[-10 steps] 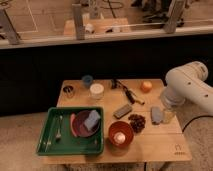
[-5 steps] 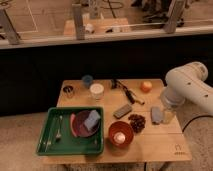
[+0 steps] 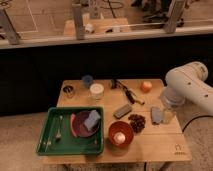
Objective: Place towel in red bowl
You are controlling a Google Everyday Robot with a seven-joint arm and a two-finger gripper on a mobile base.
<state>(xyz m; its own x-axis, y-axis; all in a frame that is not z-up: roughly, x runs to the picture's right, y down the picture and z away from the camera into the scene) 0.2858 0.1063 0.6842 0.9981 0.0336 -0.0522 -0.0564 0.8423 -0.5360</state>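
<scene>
Nothing looked to have moved since the earlier frames: the white arm and every thing on the table sat in the same spots. The pincer [image 3: 165, 113] hung over the right side of the table [image 3: 160, 146], and it could not be told if it was touching the towel [image 3: 156, 115]. Nor could it be told if the pincer was spread, pressed together or pinching the cloth. The towel lay on the wood, not yet lifted. Just to its left was a dark pile of small bits [image 3: 136, 122]. Past that, nearer the front, sat the red bowl [image 3: 112, 131] with a small pale thing [image 3: 120, 136] in it. Farther left, a green tray [image 3: 70, 149] held a dark purple dish [image 3: 77, 126] and a blue pad [image 3: 92, 119]. The step in hand looked like the grab. Next, the pincer would need to pinch the soft cloth well, lift it over the dark pile, carry it left and let go above the bowl.
</scene>
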